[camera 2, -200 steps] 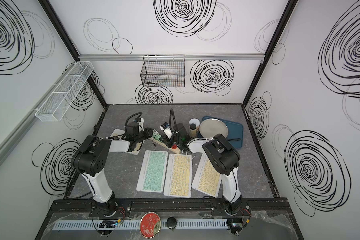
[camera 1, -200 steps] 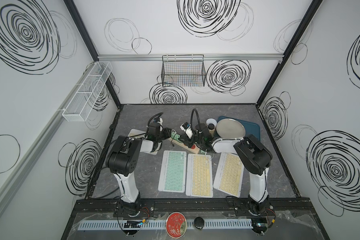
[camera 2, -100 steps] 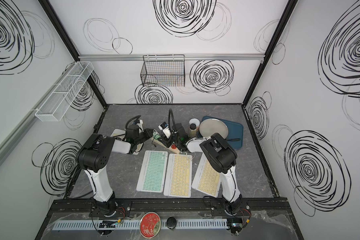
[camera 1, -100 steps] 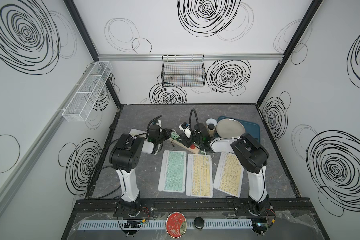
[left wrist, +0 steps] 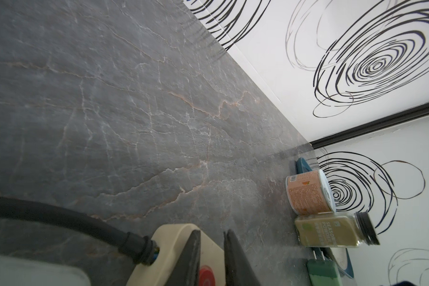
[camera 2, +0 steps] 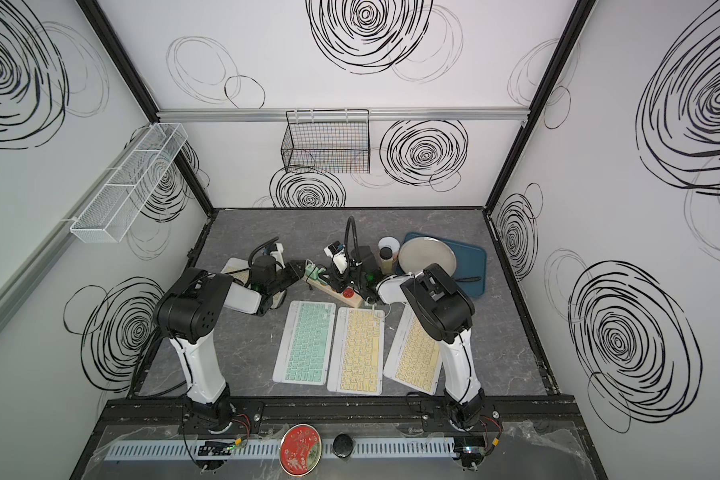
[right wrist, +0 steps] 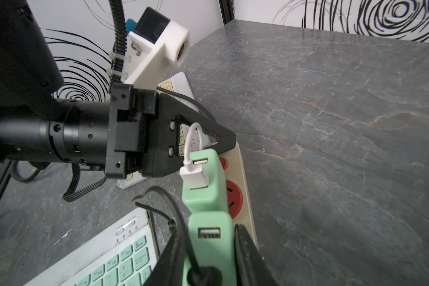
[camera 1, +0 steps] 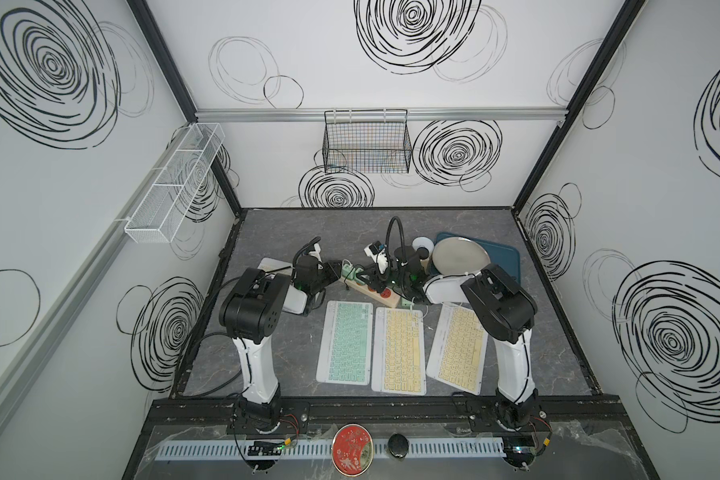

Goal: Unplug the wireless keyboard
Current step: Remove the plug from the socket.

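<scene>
**Two Arms Close In on a Power Strip to Free a Keyboard's Cable**

The white USB plug [right wrist: 193, 178] sits in one of two green chargers standing on the single cream power strip [right wrist: 244, 178]. The left gripper [left wrist: 212, 234] bears down on the strip's corded end, its jaws a narrow slit apart with nothing between them. The plug's thin white cable [right wrist: 188, 138] loops away behind that gripper, and I cannot trace which keyboard it feeds. The right gripper [right wrist: 207, 231] straddles the black-cabled green charger [right wrist: 211, 247] next along the strip. Its jaws sit close on either side, but I cannot tell whether they pinch it.

The plug looks light, small and smooth, with a stiff shell and a soft cable. The shell's flat sides seem the place to grip, never the cable. The strip looks light enough to lift unless pinned.

I count four keyboards. One mint keyboard [camera 1: 345, 343] and two yellow keyboards [camera 1: 399, 351] [camera 1: 458, 351] lie on the robot's side of the strip. A fourth keyboard [right wrist: 181, 84] lies beyond its corded end. One can [left wrist: 307, 192] and one seasoning jar [left wrist: 332, 231] stand past its other end.
</scene>
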Tool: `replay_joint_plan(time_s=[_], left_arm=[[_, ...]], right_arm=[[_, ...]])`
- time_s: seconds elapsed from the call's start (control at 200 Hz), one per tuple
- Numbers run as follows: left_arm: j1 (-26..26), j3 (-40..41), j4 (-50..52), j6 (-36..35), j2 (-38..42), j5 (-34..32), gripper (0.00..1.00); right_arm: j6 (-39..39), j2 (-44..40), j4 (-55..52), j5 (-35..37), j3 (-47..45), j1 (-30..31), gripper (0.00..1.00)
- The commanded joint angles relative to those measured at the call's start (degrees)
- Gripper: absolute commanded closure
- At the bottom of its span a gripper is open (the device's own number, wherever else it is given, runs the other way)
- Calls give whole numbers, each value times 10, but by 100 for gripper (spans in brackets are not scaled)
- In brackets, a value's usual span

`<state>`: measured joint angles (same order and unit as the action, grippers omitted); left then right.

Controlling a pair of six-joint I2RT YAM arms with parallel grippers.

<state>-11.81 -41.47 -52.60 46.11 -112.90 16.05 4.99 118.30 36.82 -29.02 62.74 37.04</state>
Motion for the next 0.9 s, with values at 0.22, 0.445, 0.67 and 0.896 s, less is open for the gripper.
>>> replay_joint_plan(time_s=[0.22, 0.445, 0.67, 0.896], left_arm=[[4, 23, 29, 5, -38, -17, 77], [7, 27, 16, 5, -47, -19, 77], [10, 30, 4, 9, -52, -17, 77], [14, 35, 2, 9, -48, -17, 77]], right_arm=[[-57, -29, -43, 58, 14, 43, 91], [-73, -39, -56, 76, 22, 44, 96], [-68, -62, -26, 75, -4, 45, 99], [-62, -70, -22, 70, -6, 44, 100]])
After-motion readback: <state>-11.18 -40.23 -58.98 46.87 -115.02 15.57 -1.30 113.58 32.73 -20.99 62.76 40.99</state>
